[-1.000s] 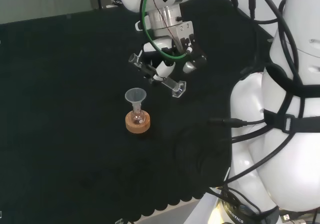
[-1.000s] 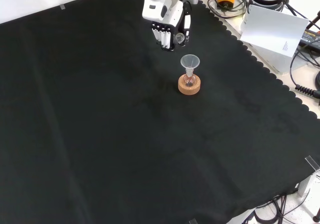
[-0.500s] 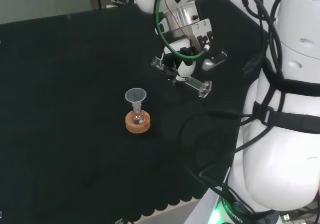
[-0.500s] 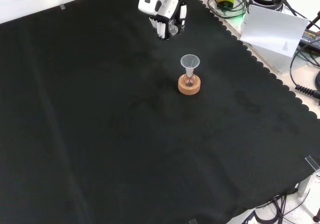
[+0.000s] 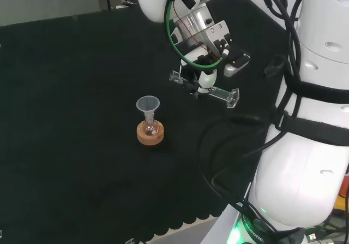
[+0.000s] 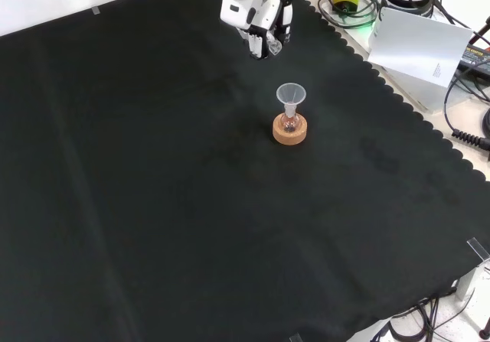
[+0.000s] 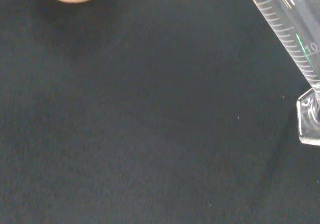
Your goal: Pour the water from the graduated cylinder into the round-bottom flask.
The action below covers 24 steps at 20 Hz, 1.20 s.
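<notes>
Graduated cylinder (image 5: 218,94) above black cloth (image 5: 65,91).

Black cloth (image 6: 153,204) w/ scalloped edge, white card (image 6: 417,47) at bench edge, cables (image 6: 467,139) nearby

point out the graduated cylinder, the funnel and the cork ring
graduated cylinder (image 5: 222,95), head view, on the clear tube near its base
funnel (image 6: 291,94), front view, on the cone's rim
cork ring (image 5: 150,137), head view, on its front wall
</notes>
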Each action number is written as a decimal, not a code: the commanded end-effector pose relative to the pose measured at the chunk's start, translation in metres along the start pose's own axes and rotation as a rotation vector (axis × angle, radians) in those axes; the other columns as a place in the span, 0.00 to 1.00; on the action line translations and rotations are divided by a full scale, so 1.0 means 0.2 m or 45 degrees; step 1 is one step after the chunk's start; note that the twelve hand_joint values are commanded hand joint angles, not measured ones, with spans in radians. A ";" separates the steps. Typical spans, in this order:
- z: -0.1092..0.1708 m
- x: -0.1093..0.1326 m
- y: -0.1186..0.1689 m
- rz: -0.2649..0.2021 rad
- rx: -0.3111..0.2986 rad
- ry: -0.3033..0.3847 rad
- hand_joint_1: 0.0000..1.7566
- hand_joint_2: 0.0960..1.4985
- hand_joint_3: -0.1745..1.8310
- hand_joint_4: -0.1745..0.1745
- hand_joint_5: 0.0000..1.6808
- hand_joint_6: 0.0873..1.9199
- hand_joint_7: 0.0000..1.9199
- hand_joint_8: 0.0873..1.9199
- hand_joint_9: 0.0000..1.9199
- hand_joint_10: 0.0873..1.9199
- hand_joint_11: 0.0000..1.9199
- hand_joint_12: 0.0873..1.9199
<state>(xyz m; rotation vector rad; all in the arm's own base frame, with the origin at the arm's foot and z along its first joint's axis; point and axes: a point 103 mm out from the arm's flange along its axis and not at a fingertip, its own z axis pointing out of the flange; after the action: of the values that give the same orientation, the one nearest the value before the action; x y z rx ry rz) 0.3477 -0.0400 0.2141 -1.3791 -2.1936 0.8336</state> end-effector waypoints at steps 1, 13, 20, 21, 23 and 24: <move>0.01 0.01 -0.02 0.021 0.070 -0.038 0.70 0.77 0.09 0.00 0.50 0.61 0.46 0.61 0.71 0.07 0.63 0.36; 0.00 0.10 0.03 0.029 0.171 -0.094 0.70 0.77 0.09 0.00 0.50 0.61 0.46 0.61 0.72 0.07 0.63 0.36; -0.03 0.14 0.06 0.051 0.246 -0.127 0.70 0.77 0.09 0.00 0.50 0.61 0.46 0.61 0.72 0.06 0.63 0.36; -0.03 0.15 0.07 0.052 0.253 -0.131 0.70 0.77 0.09 0.00 0.50 0.61 0.46 0.61 0.72 0.06 0.63 0.36; -0.04 0.15 0.08 0.055 0.271 -0.134 0.70 0.77 0.09 0.00 0.50 0.61 0.46 0.61 0.72 0.06 0.63 0.36; -0.04 0.16 0.08 0.055 0.277 -0.138 0.70 0.77 0.09 0.00 0.50 0.61 0.46 0.61 0.72 0.06 0.63 0.36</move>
<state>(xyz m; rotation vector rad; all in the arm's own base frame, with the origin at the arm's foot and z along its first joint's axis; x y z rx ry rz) 0.3474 -0.0076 0.2098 -1.3027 -2.1247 1.0984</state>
